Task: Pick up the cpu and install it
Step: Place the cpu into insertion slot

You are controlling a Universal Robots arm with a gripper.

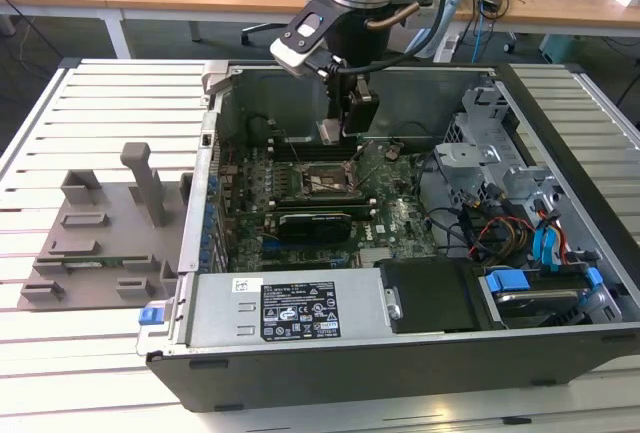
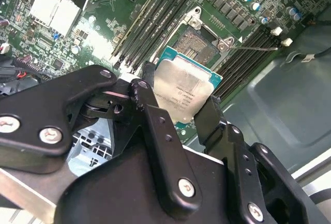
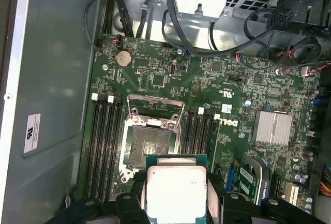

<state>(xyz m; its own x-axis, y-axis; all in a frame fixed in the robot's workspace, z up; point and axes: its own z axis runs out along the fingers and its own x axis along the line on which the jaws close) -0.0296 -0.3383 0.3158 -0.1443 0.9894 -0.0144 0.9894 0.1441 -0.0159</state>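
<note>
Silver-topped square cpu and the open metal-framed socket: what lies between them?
Nothing lies there. In the first wrist view the silver-topped square cpu, gripped by the black tool, hangs by the open metal-framed socket.

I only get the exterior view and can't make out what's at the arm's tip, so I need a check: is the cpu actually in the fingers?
Observer: Yes. In the second wrist view the cpu sits clamped between the two fingers, metal plate towards the camera.
Operator: Is the socket free?
Observer: In the first wrist view the socket is empty, its contact field exposed.
Operator: Chip seated yet?
Observer: No. There the cpu only overlaps one edge of the socket.
</note>
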